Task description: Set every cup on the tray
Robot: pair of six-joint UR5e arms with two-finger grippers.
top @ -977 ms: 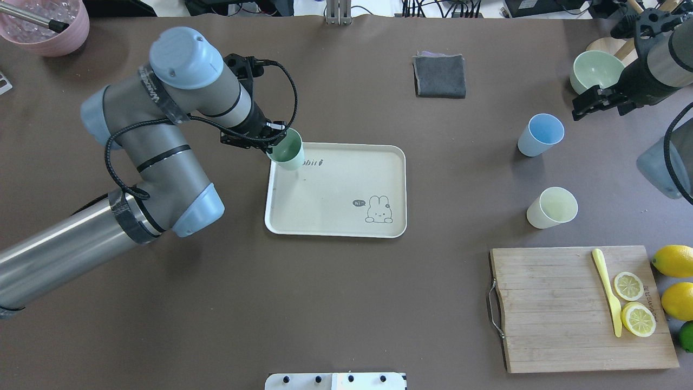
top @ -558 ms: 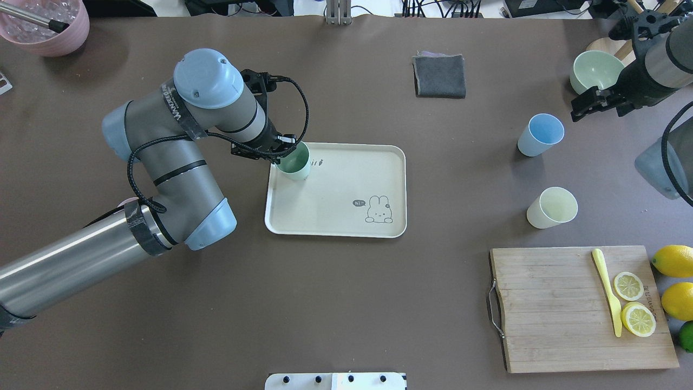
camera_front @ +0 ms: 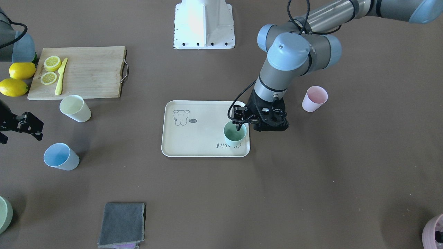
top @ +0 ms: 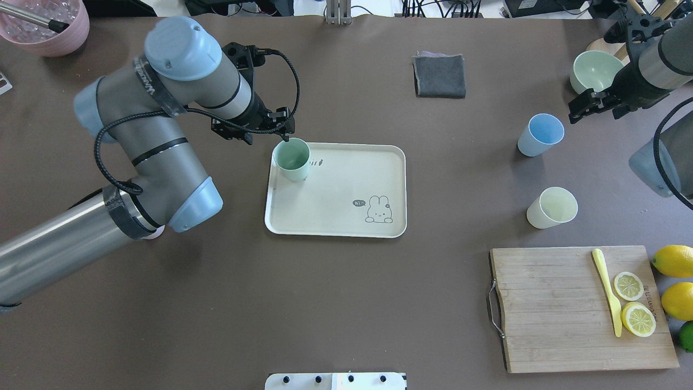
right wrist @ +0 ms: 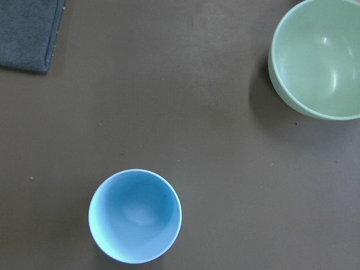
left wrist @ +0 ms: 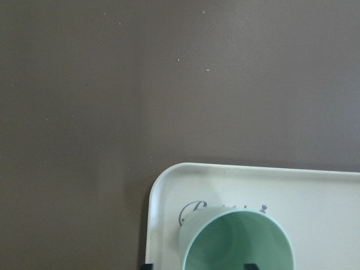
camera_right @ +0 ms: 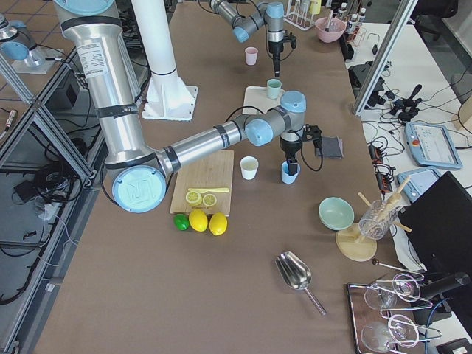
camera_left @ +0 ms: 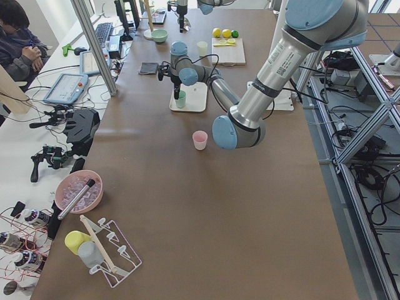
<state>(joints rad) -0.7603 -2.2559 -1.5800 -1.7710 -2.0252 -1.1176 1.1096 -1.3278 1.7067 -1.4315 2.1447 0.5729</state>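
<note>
One cup on the tray (top: pixel 346 219): mint green cup (top: pixel 292 158) upright in its far-left corner | left gripper (camera_front: pixel 238 125) just above the rim, jaws open astride the cup wall | right gripper (top: pixel 582 108) jaws open, empty, near blue cup (top: pixel 540 134) | blue cup, yellow cup (top: pixel 552 207), pink cup (camera_front: pixel 314 98) stand on the counter (top: pixel 346 303)

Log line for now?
left gripper: jaws open over mint cup on tray; right gripper: jaws open near blue cup; yellow cup, pink cup: off tray
</note>
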